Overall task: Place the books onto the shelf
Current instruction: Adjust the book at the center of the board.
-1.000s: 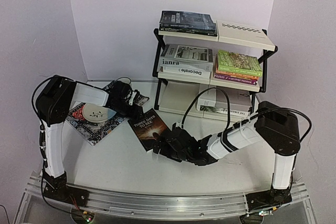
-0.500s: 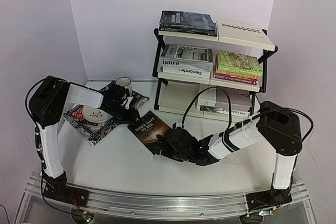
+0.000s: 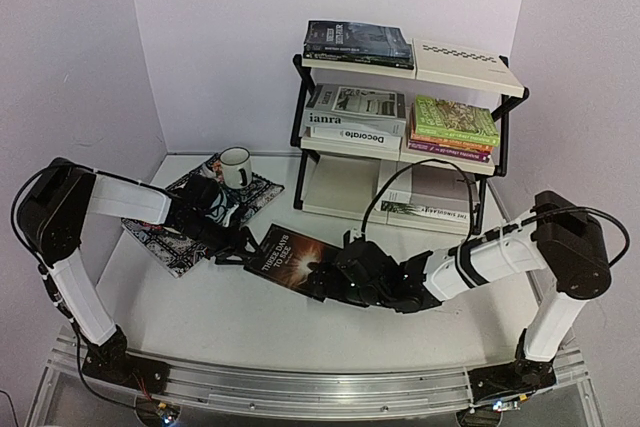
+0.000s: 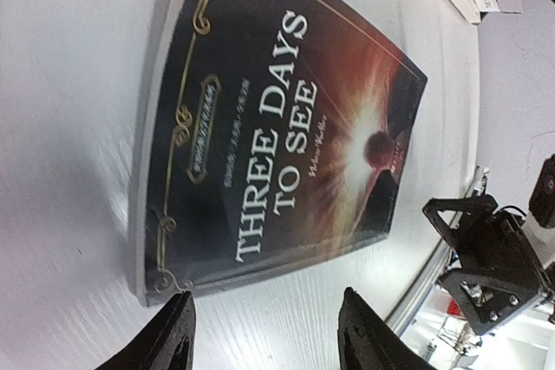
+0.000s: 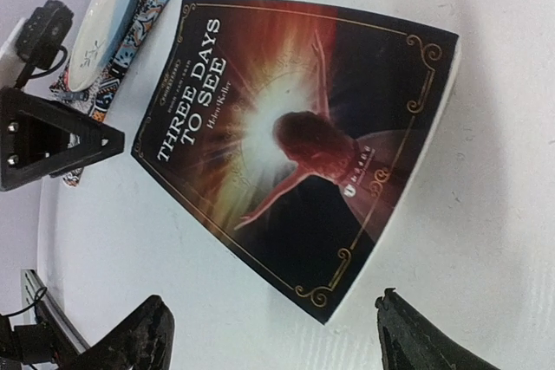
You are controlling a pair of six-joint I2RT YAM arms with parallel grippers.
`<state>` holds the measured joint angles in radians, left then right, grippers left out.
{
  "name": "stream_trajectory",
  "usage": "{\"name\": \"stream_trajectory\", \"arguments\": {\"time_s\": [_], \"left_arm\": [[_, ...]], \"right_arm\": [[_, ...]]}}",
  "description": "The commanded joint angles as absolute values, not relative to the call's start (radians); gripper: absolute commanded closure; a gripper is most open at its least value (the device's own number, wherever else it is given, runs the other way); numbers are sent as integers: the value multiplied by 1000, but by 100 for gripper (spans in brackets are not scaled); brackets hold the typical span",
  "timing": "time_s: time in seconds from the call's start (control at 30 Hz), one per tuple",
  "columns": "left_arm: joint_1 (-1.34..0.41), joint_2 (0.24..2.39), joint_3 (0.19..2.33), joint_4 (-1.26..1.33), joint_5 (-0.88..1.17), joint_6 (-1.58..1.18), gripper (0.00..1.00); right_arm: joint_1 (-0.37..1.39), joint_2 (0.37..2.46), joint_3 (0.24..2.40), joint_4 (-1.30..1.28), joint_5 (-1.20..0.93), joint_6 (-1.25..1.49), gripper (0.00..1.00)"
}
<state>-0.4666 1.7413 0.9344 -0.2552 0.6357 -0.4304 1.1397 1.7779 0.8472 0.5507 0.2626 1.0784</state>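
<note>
The left gripper (image 3: 236,247) has dropped beside the dark book (image 3: 288,255), which lies flat in front of the shelf (image 3: 465,62), toward its left. That claw and the right gripper (image 3: 320,277) both gape released, flanking the book.

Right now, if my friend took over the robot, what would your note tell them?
Left claw: open, empty, low beside the Three Days to See book.
Right claw: open, empty, at the book's opposite side.
The book lies flat, cover up, on the table, touched by neither claw.
Done: other books lie stacked on all three tiers of the shelf.
Left: grab this last book and put it on the shelf.
</note>
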Motion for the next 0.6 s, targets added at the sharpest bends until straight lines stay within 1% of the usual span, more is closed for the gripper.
{"name": "stream_trajectory", "arguments": {"time_s": [0.0, 0.07, 0.2, 0.3, 0.37, 0.47, 0.57], "left_arm": [[-471, 1659, 876, -195, 703, -495, 43], [-471, 1625, 853, -198, 631, -506, 41], [-471, 1563, 824, -203, 514, -521, 33], [-471, 1545, 825, -207, 435, -522, 32], [-470, 1553, 836, -209, 423, -520, 31], [-470, 1591, 871, -212, 427, -511, 31], [-469, 1627, 896, -213, 416, -497, 32]], "right_arm": [[1145, 1714, 868, 396, 277, 1028, 21], [1145, 1702, 904, 324, 284, 932, 23], [1146, 1716, 1026, 149, 288, 685, 26], [1157, 1762, 1122, 38, 268, 477, 27], [1168, 1793, 1168, -10, 283, 381, 27], [1169, 1821, 1216, -92, 346, 364, 25], [1165, 1821, 1218, -100, 342, 433, 24]]}}
